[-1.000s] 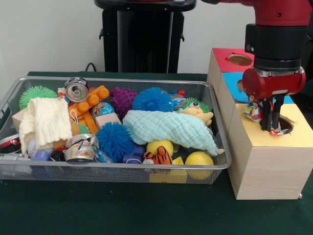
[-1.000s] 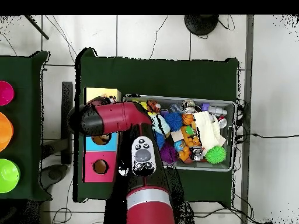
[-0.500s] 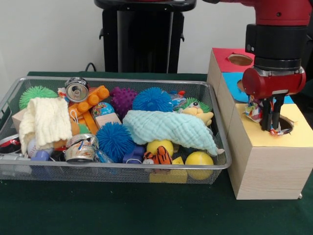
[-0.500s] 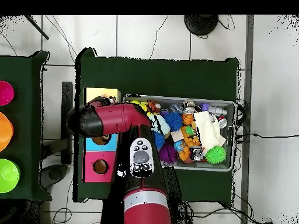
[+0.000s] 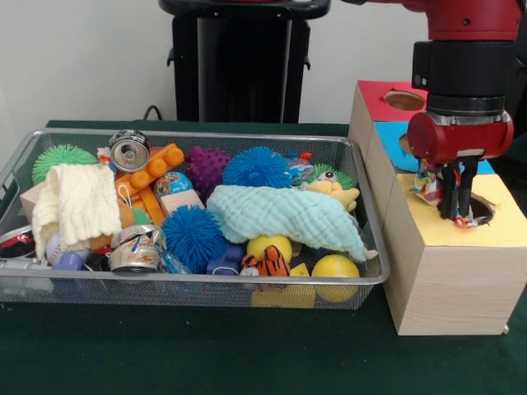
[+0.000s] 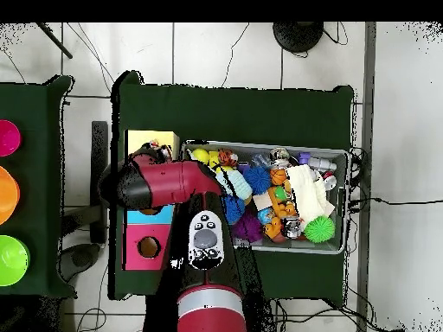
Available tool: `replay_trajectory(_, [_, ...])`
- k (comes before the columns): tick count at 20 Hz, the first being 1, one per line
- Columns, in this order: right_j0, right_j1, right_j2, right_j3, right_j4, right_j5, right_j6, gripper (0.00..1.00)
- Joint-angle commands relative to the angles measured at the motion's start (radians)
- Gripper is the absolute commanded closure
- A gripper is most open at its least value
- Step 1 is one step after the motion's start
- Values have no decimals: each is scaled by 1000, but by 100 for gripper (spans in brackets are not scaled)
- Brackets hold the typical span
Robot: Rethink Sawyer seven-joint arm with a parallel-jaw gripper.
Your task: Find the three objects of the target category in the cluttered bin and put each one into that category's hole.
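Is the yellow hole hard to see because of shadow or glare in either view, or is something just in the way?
Front view: even light, no glare; the gripper and a crinkled wrapper stand at the hole in the yellow box top, leaving only its right rim showing. Overhead view: the red arm covers that hole entirely; the box's yellow corner shows beside it.

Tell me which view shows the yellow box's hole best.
The front view. There the hole shows at the right of the yellow box top, with the gripper and a crinkled wrapper at its rim. In the overhead view the red arm covers that spot; only part of the yellow top shows.
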Motion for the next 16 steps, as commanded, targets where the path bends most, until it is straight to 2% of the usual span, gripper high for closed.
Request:
replay_trajectory(1, [12,78,-20,161,34,5,257,100])
replay_trajectory(12, [111,23,-117,190,101,72,276,100])
replay_trajectory(16, [108,36,-107,200,126,45,266,100])
